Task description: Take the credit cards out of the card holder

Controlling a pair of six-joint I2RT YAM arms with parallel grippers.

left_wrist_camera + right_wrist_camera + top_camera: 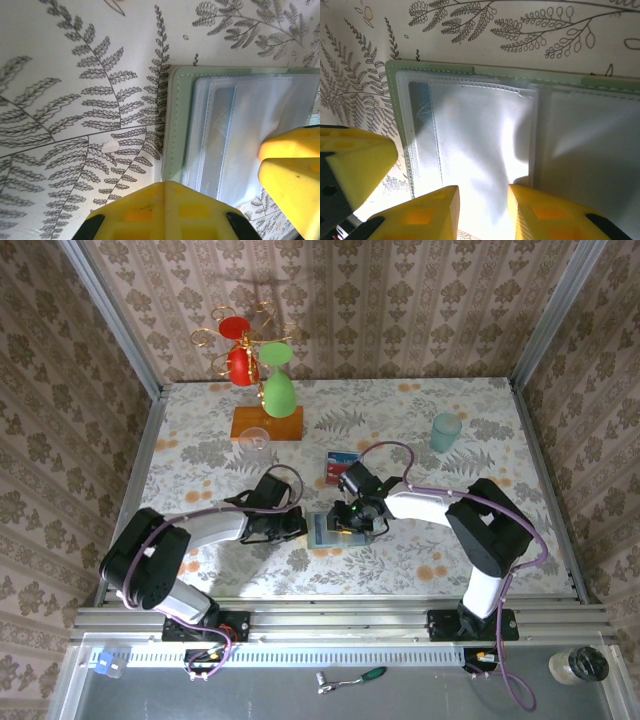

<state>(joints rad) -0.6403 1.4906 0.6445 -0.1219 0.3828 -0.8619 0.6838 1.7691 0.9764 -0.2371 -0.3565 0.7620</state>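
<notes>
The card holder (328, 530) lies open on the patterned table, a pale green wallet (180, 125) with frosted clear pockets (485, 145). Something dark blue (420, 107) shows through its left pocket. A small stack of red and blue credit cards (341, 467) lies on the table just behind it. My left gripper (172, 186) is shut, its tip at the wallet's left edge. My right gripper (483, 202) stands open over the middle pocket, one fingertip (530, 200) by the centre fold, with nothing held between the jaws.
A wooden stand (267, 423) with red and green pieces is at the back left, a small clear cup (255, 438) beside it. A teal cup (446, 430) stands at the back right. Walls close in three sides.
</notes>
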